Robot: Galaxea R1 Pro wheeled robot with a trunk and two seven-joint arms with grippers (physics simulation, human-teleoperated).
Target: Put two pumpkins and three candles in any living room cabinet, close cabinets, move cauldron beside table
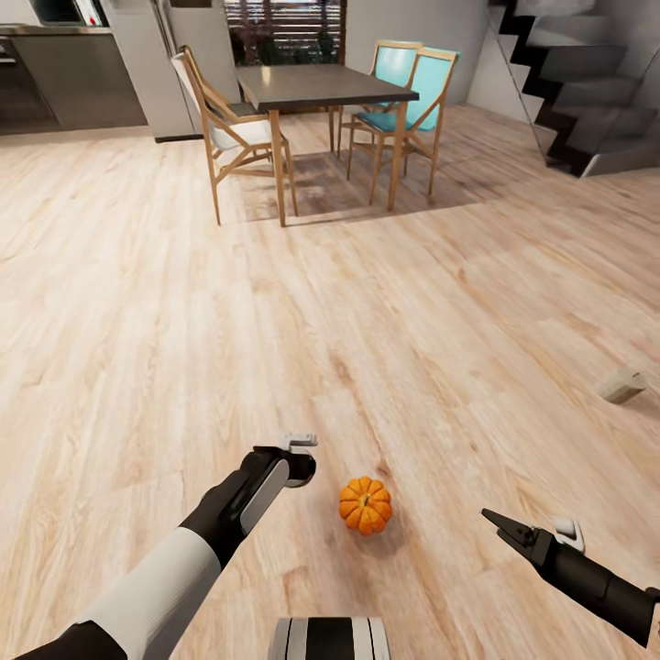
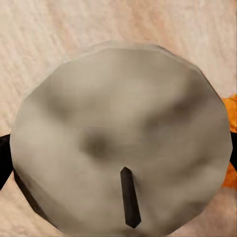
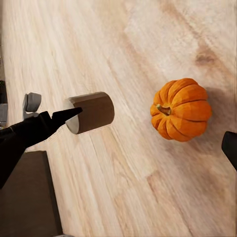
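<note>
A ribbed, bright-orange pumpkin (image 1: 365,505) sits on the pale wood-grain floor (image 1: 385,321), between the two sets of fingers. The left fingers (image 2: 6,160) are clamped on a stubby tan candle (image 2: 121,143): its flat, mottled round end is right up against the wrist camera, dark wick (image 2: 129,203) showing, pumpkin peeking past its rim. The right fingers (image 1: 500,524) hang spread, empty, just beside the pumpkin. Another candle (image 1: 623,385) lies on its side well off.
</note>
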